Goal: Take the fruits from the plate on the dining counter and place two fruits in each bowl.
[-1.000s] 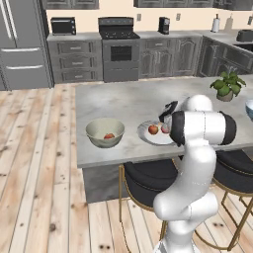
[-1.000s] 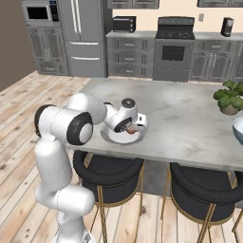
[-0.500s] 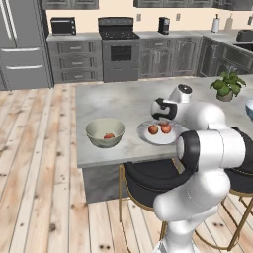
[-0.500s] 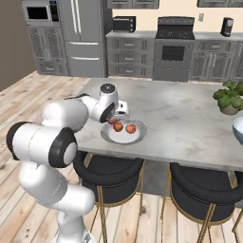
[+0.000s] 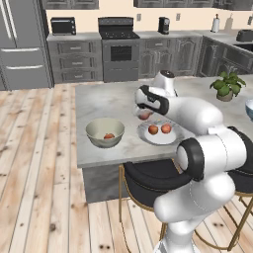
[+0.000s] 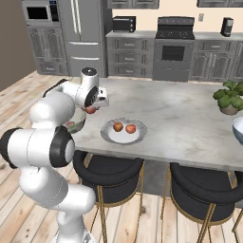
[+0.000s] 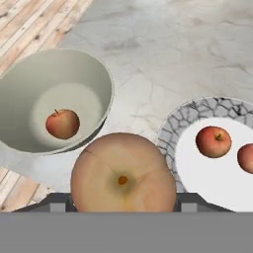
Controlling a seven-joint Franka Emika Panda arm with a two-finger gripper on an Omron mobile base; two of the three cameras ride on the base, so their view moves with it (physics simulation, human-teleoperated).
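Observation:
My gripper (image 5: 144,114) is shut on a red-orange fruit (image 7: 122,174), held above the dining counter (image 5: 108,101) between the beige-grey bowl (image 5: 105,132) and the plate (image 5: 159,134). The same gripper (image 6: 92,109) shows in the right base view with the fruit (image 6: 90,110) in it. One fruit (image 7: 62,123) lies in the beige-grey bowl (image 7: 54,101). Two fruits (image 7: 213,141) lie on the patterned-rim plate (image 7: 197,111). The rim of the light-blue bowl (image 6: 237,129) shows at the counter's right end.
A potted plant (image 5: 226,85) stands at the counter's far right. Black round stools (image 6: 109,171) sit under the counter's near edge. Cabinets, a stove (image 5: 118,49) and a fridge line the back wall across the wooden floor.
The arm has lifted a fruit off the plate and swung left toward the beige-grey bowl. Two fruits stay on the plate.

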